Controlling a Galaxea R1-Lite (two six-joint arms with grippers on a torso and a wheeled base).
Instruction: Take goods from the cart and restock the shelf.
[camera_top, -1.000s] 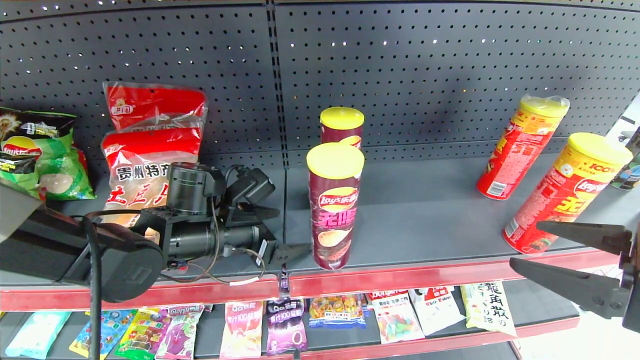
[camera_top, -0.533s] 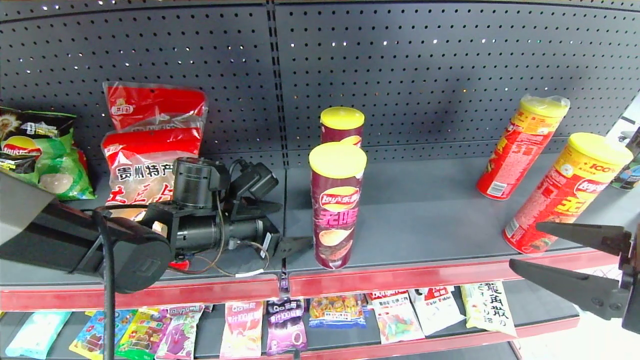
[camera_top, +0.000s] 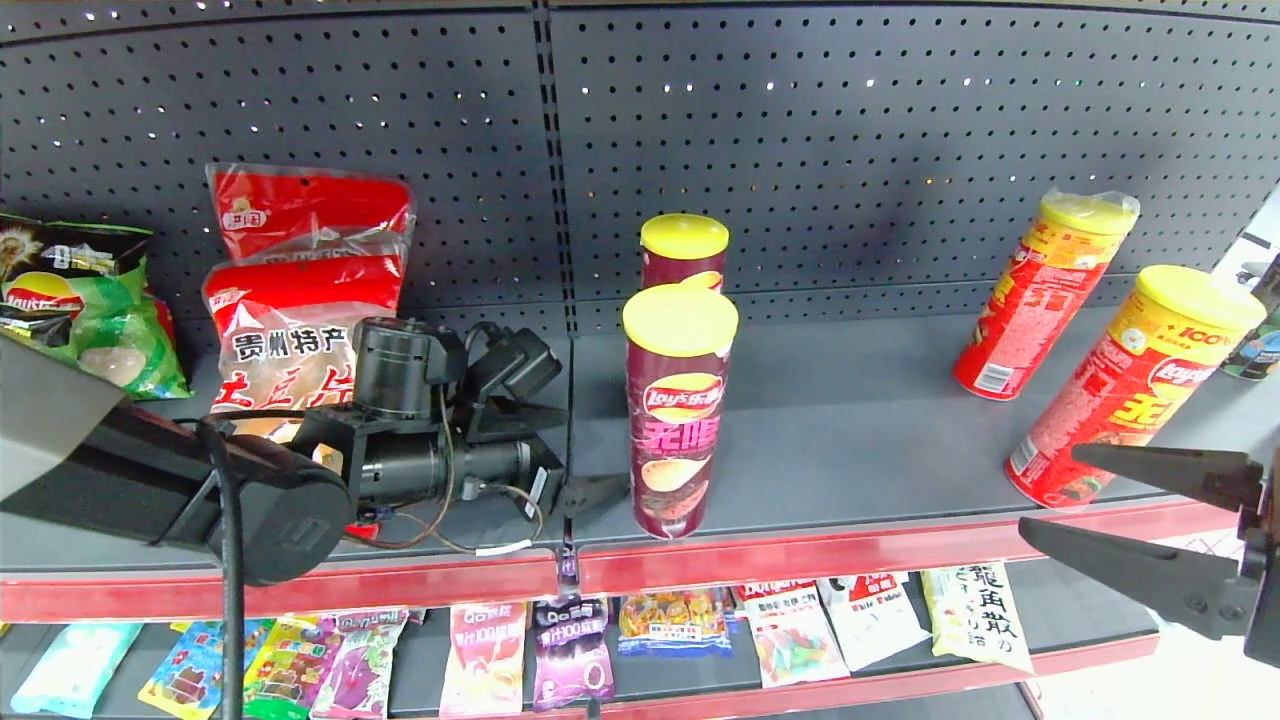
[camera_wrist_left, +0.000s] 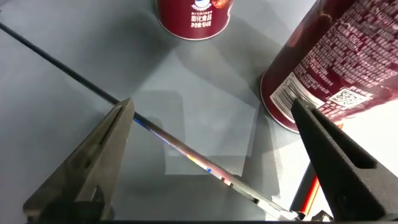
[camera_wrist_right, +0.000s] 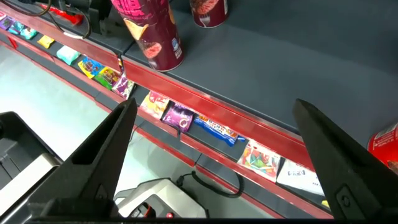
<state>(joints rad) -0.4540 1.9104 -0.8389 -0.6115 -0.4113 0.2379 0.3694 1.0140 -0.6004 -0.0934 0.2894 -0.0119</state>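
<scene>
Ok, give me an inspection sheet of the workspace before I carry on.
Surface: grey shelf with red front lip.
Job's things: front maroon can and rear maroon can upright, in line; near red can, far red can at right; snack bags at left.
Clutter: nothing seen.
Tools: left tool open, empty, beside front maroon can; right tool open, empty, before the shelf edge.
Cables: wires loop behind left tool.
Surroundings: pegboard behind; sachets on lower shelf.

I count two maroon yellow-lidded cardboard chip tubes, two red yellow-lidded chip tubes, and two red-and-clear plastic snack bags.
</scene>
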